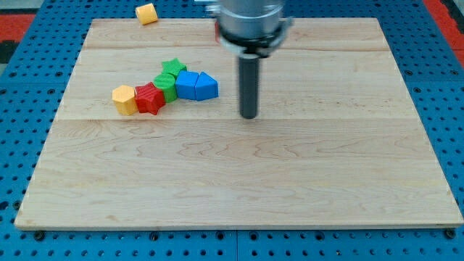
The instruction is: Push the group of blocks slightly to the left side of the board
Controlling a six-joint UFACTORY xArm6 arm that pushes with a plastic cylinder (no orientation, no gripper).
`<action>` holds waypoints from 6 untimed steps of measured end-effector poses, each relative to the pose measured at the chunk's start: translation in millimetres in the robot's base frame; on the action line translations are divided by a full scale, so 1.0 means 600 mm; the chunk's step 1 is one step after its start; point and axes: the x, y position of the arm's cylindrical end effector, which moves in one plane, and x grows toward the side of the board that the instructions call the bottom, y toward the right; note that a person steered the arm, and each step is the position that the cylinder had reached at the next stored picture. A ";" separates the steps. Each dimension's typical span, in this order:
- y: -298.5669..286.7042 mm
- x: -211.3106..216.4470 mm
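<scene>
A group of blocks lies left of the board's middle. From the view's left: a yellow hexagonal block [124, 99], a red star block [149, 98], a green block [166, 85] with a green star block [173, 68] behind it, then a blue block [188, 85] and a blue triangular block [206, 86]. They touch one another in a loose row. My tip [249, 116] stands on the board to the right of the group, a short gap from the blue triangular block.
A yellow block [146, 13] lies on the wooden board's far edge near the view's top left. The arm's body hangs over the board's top middle.
</scene>
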 end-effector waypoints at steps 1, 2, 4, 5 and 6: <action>-0.059 -0.097; -0.131 -0.105; -0.185 -0.081; -0.110 -0.087; -0.079 -0.033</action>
